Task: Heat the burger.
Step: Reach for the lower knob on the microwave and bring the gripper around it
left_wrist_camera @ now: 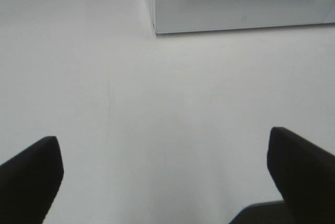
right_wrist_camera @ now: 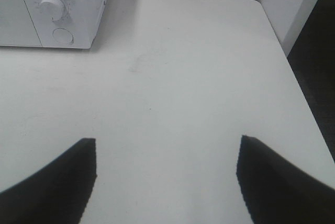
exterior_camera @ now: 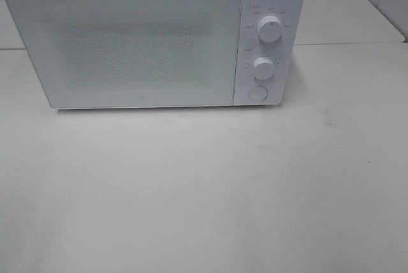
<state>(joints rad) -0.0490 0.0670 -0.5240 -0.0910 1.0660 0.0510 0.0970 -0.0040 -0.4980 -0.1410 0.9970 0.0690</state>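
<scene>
Hands up close: the left hand (left_wrist_camera: 162, 153) and the right hand (right_wrist_camera: 167, 150) are both spread wide, with only bare white desk (exterior_camera: 204, 190) showing between the dark fingers (left_wrist_camera: 31, 177). Neither one shows in the high view.

Further back sits a white microwave (exterior_camera: 284, 5). Its door (exterior_camera: 127, 43) is shut flat and the speckled front is too frosted to see through, so that's what's in the way of its inside. On its right side there's an upper knob (exterior_camera: 270, 29), a lower knob (exterior_camera: 263, 67) and a round button (exterior_camera: 257, 93) under them.

As for the burger, I can't spot it in any view, so I can't tell where it is.

Behind the microwave a second tabletop (exterior_camera: 344, 18) butts up against the desk, and dark floor (right_wrist_camera: 319, 88) shows off the right edge.
</scene>
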